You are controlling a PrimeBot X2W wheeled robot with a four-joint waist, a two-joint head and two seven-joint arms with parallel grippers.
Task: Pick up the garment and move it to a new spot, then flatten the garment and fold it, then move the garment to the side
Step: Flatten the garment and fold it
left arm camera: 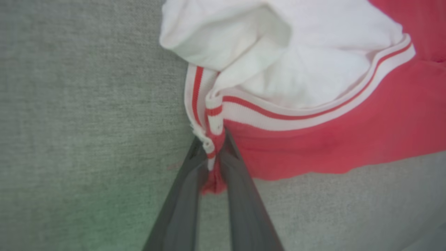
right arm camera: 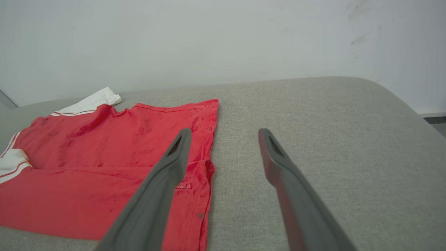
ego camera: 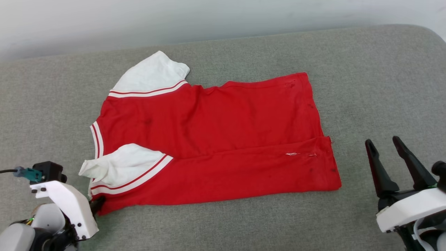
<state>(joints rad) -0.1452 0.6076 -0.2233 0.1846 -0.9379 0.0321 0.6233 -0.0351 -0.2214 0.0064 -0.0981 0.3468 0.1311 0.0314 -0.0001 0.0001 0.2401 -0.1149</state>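
The garment (ego camera: 216, 139) is a red T-shirt with white sleeves and striped trim. It lies flat across the grey cushion, collar to the left and hem to the right, with its near long edge folded over the body. My left gripper (ego camera: 97, 204) is at its near left corner. In the left wrist view that gripper (left arm camera: 213, 146) is shut on a pinch of red cloth and striped trim of the garment (left arm camera: 348, 122). My right gripper (ego camera: 383, 143) is open just off the hem's near corner. Its fingers (right arm camera: 224, 134) are spread beside the garment (right arm camera: 87, 164), with nothing between them.
The grey cushioned surface (ego camera: 366, 69) runs past the shirt on every side and rounds off at the far right. A pale wall (right arm camera: 223, 42) stands behind it.
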